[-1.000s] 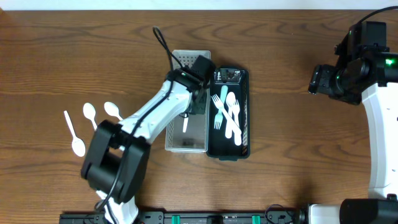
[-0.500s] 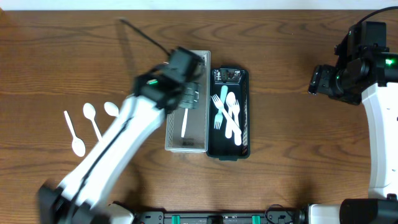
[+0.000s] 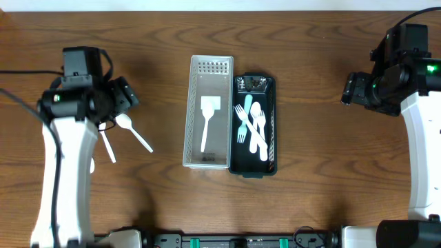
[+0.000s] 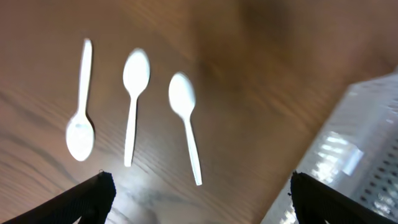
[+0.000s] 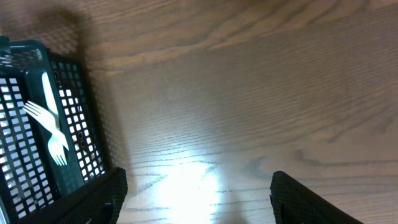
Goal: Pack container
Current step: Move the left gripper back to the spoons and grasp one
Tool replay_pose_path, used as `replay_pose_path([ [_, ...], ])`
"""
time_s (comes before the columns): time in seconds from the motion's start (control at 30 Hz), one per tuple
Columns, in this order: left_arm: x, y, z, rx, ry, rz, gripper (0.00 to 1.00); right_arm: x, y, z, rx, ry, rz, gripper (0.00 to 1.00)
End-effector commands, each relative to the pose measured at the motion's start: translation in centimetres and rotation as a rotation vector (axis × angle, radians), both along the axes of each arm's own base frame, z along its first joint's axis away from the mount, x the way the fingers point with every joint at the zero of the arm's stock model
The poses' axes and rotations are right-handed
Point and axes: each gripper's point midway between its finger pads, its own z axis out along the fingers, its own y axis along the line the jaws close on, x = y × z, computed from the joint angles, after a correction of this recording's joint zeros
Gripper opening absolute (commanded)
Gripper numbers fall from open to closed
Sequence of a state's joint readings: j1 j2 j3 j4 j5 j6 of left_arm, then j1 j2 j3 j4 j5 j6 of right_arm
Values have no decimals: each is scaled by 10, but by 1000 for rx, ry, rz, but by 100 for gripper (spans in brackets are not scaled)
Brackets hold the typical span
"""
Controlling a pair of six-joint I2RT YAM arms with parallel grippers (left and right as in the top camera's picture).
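Lying centre-frame, a pale grey perforated plastic tray point(image 3: 187, 124) holds one white spoon; the black mesh basket point(image 3: 271, 131) beside it holds white and teal forks point(image 3: 256, 131). Left gripper point(image 4: 202, 196) and right gripper point(image 5: 198, 196) gape wide, empty.

The left arm point(image 3: 65, 158) is showing long white shells joined by chunky black joints, with a small green light point(image 3: 58, 97) glowing on its black wrist block and a thin black cable point(image 3: 27, 72) trailing off to the left. The right arm point(image 3: 422, 138) is wearing the same white and black, a second green light point(image 3: 432, 68) shining and a dark lead point(image 3: 420, 15) curving away at the far side. The left gripper point(image 4: 200, 186) and right gripper point(image 5: 199, 186) are showing blunt, matt black fingers point(image 4: 93, 196).
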State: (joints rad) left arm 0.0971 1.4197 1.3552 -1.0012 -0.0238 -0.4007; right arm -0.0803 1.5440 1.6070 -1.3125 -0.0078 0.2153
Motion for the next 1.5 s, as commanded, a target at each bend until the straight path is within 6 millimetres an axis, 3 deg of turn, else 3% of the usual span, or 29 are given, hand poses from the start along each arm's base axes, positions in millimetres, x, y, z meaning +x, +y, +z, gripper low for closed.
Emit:
replay_pose_path([
  [0.0, 5, -6, -49, -145, 115, 42, 93, -1, -1, -2, 0, 8, 10, 77],
  [0.23, 15, -11, -122, -228, 302, 49, 92, -1, -1, -2, 0, 8, 10, 77],
  [0.5, 17, -13, -174, -257, 411, 57, 92, -1, -1, -2, -1, 8, 11, 77],
  [0.77, 18, -13, -194, -259, 439, 59, 92, -2, -1, -2, -1, 10, 11, 77],
  [1.2, 1, -15, -223, -266, 496, 65, 92, -3, -1, -3, 0, 15, 10, 77],
  [1.47, -4, -11, -223, -233, 517, 44, 78, -3, -1, -3, 0, 16, 10, 77],
])
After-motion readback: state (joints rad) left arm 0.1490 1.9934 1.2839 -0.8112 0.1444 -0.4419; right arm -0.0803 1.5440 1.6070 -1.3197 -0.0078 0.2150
